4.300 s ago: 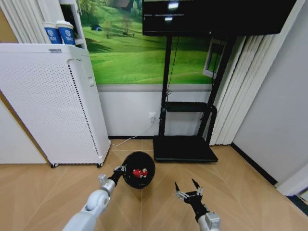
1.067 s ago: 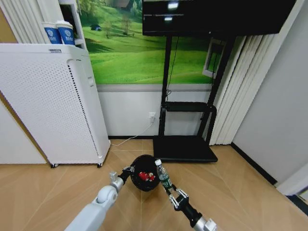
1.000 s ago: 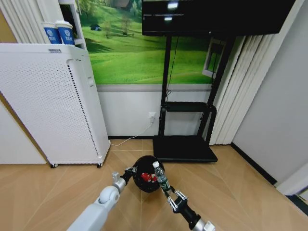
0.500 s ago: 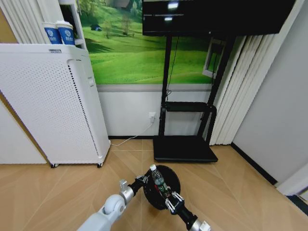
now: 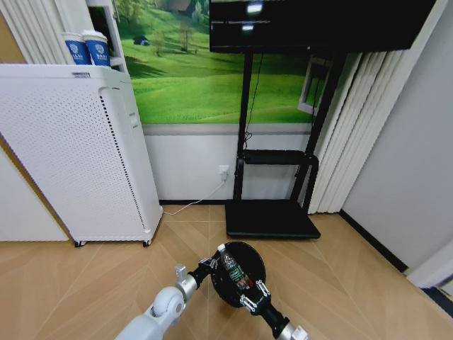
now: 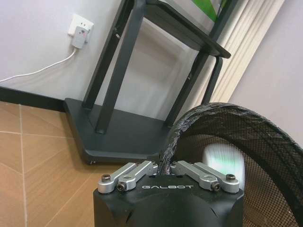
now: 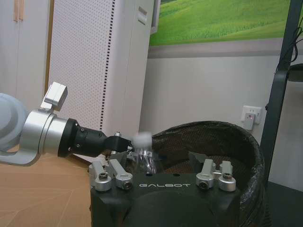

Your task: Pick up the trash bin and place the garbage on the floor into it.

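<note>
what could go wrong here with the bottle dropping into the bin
The left gripper holds the trash bin by a pinch on its thin mesh rim only, so the bin could tilt or slip. The bottle has its cap close to that rim in the right wrist view; it might catch the edge and fall onto the floor. The right gripper hangs very near the bin and could knock it.

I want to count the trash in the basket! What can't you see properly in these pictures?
- Red wads: head view, hidden inside the trash bin behind the bottle and right gripper.
- Bottle label: right wrist view, blurred; bottle partly behind the gripper body.
- Bin's bottom: left wrist view, cut off by the edge, behind the left gripper.
</note>
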